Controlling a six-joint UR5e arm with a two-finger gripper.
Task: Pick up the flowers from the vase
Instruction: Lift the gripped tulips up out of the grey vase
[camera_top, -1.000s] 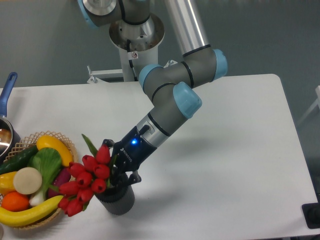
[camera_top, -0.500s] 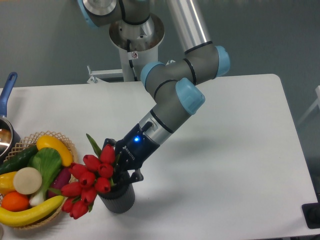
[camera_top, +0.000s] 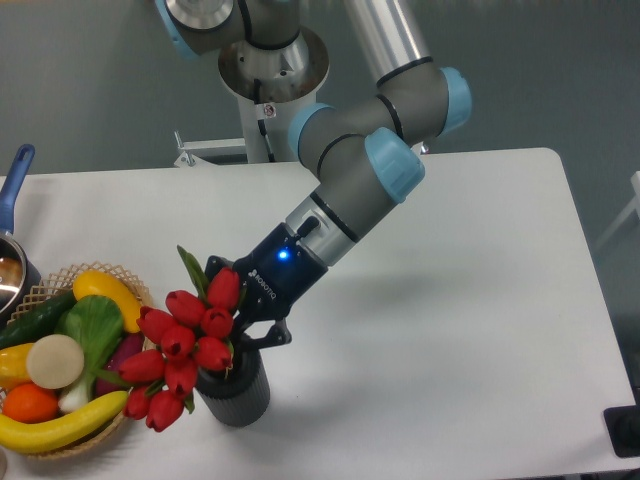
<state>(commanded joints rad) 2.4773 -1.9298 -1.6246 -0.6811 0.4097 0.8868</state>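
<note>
White table (camera_top: 450, 300): wicker basket (camera_top: 45, 290) just beside flowers (camera_top: 185, 345), vase (camera_top: 235, 392).

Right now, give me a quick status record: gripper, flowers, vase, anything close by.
gripper: angled down to the vase mouth, fingers closed around the flower stems
flowers: red tulip bunch leaning left, stems apparently not yet clear of the vase
vase: dark grey, upright on the white table
nearby: wicker basket of toy vegetables just left of the blooms
pot: at left edge, partly cut off
</note>
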